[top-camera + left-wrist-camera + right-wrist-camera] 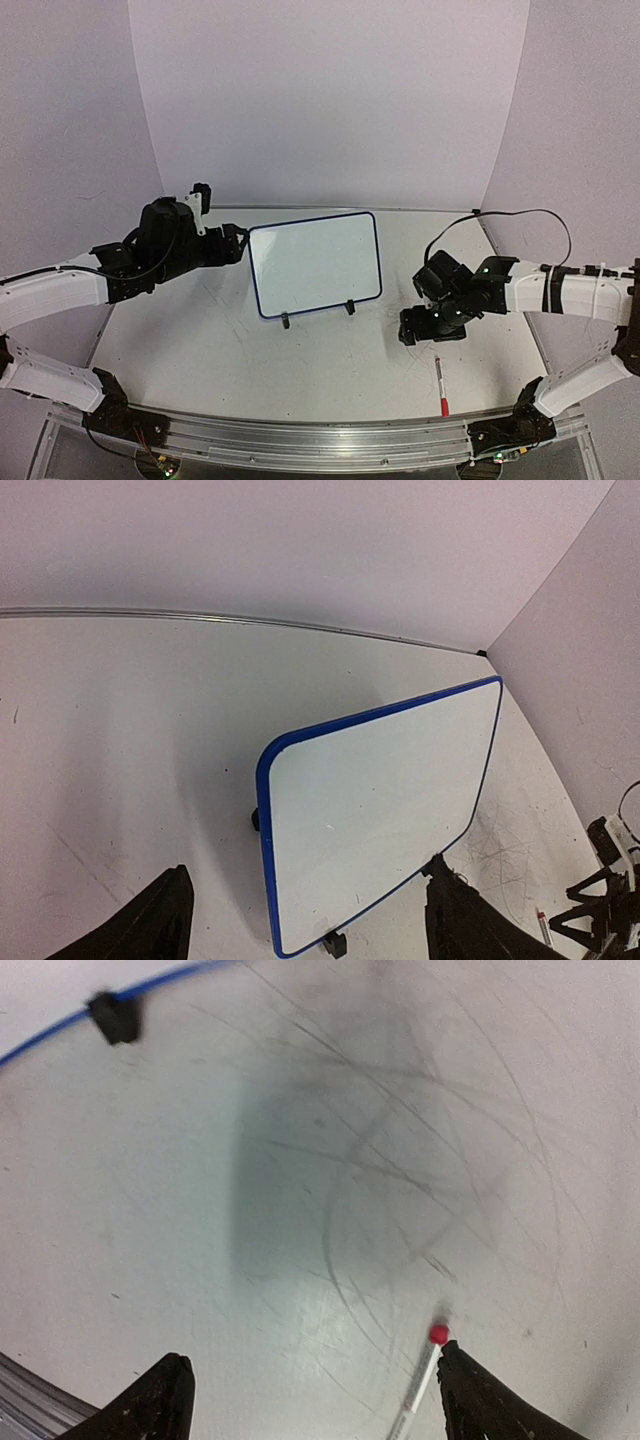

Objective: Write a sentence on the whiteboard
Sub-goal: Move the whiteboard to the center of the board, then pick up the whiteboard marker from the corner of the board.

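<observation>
- Smack mid-table: the whiteboard (pixel 315 262), propped on two little black feet, blue frame all round, face plain white.
- Just beside the board's left edge: the left gripper (pixel 234 246), its fingers (pixel 165 920) spread wide apart, clamped on nothing. Hard to tell from overhead whether touching the frame; a gap to the board in the wrist view.
- Well off to the board's right: the right gripper (pixel 415 330), low over the table (pixel 200 350), fingers (pixel 165 1400) spread apart too, nothing gripped.
- Flat on the table near the front edge, just in front of the right gripper: a red-tipped marker (pixel 441 385), its red end close by one finger in the right wrist view.
- Up in the top-left corner of that same view: one board foot (pixel 113 1015) plus a sliver of blue frame, well apart from the fingers.
- Room-wise: open tabletop in front of the board and toward the left front, back wall (pixel 330 100) near the board's far edge, side walls closing in at both ends, scuffed surface right of the board.
</observation>
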Robot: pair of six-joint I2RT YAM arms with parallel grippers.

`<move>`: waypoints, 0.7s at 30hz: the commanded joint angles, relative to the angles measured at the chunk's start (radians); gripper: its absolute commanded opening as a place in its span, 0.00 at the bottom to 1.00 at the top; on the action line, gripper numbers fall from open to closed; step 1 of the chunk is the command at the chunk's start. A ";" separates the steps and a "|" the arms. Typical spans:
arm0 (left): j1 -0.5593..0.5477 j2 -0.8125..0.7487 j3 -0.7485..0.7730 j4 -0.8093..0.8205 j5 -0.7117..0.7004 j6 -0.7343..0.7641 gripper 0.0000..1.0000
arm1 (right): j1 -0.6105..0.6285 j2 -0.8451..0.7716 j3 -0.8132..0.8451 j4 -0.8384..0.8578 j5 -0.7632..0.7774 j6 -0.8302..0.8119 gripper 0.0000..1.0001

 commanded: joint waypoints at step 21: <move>-0.001 -0.204 -0.111 -0.019 0.202 -0.027 0.83 | -0.110 0.131 -0.199 -0.064 -0.194 0.044 0.46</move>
